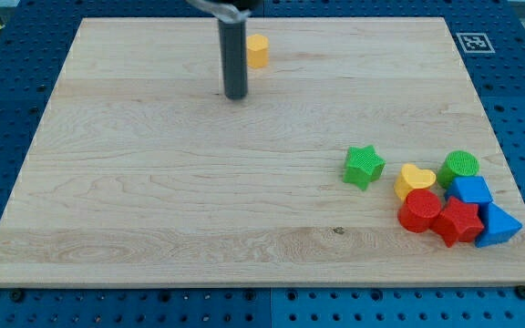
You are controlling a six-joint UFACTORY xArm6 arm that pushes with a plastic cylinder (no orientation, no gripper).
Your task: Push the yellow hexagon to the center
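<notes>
Nearest you, at the view's lower right, sits a cluster of small blocks: a red star-shaped block [459, 221], a red round block [418, 210], a blue triangular block [499, 226], a blue block [470, 190], a yellow heart [415, 180], a green cylinder [460, 166] and, just apart to their left, a green star [364, 167]. All of them rest on the pale wooden worktop [199, 200].

Your target, the yellow hexagon [257, 51], stands near the worktop's top edge, partly hidden behind the dark rod. My tip [236, 95] sits just below and to the left of it; they do not touch. No fingers exist on this rig, so nothing spreads or pinches: you only push.

Judge the hexagon as light, rigid and likely to slide easily on smooth wood; it may spin if struck off-centre. You would want to bring the tip round to its far, top side and press squarely on a flat face. Little room lies between the block and the top edge, so go round carefully. Toward the centre the wood is open, and the cluster lies well apart.
</notes>
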